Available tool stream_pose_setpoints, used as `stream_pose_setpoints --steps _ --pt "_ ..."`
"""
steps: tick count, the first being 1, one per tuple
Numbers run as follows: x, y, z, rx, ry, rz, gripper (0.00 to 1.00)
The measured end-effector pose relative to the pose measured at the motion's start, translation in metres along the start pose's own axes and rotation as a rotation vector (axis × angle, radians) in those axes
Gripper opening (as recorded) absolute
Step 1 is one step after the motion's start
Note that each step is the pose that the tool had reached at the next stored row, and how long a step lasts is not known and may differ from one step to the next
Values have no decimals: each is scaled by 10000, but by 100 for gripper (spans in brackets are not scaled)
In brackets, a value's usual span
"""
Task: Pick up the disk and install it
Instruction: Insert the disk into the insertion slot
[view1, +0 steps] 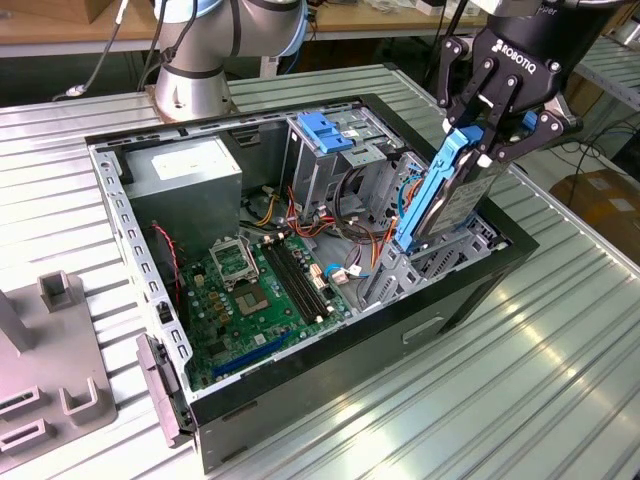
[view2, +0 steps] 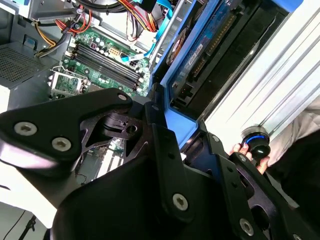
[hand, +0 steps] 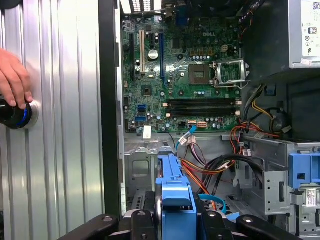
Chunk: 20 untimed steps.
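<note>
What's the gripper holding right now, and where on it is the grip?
The gripper is opening around the disk, at its upper end across the blue carrier. The disk stands upright, its lower end down inside the open computer case.

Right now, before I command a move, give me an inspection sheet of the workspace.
Surface: ribbed metal table carrying an open computer case.
Job's things: disk in its blue carrier, upright, lower end down in the case's corner bay at the exterior view's right.
Clutter: grey fixture blocks on the table at the exterior view's left.
Grippers: tool opening around the disk's upper end.
Cables: red, orange and yellow wires loose beside the drive cage, close to the disk.
Surroundings: a person's hand on a round knob on the table beside the case; arm's base beyond the case.
</note>
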<state>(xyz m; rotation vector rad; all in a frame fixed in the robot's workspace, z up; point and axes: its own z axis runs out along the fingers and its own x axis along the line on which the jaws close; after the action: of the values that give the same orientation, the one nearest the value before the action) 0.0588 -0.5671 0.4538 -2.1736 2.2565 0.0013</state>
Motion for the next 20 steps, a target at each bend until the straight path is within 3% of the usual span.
stream_pose_setpoints --steps 10,20 --pt "0 0 13 -1 0 0 37" --pt "1 0 157 -83 2 0 37"
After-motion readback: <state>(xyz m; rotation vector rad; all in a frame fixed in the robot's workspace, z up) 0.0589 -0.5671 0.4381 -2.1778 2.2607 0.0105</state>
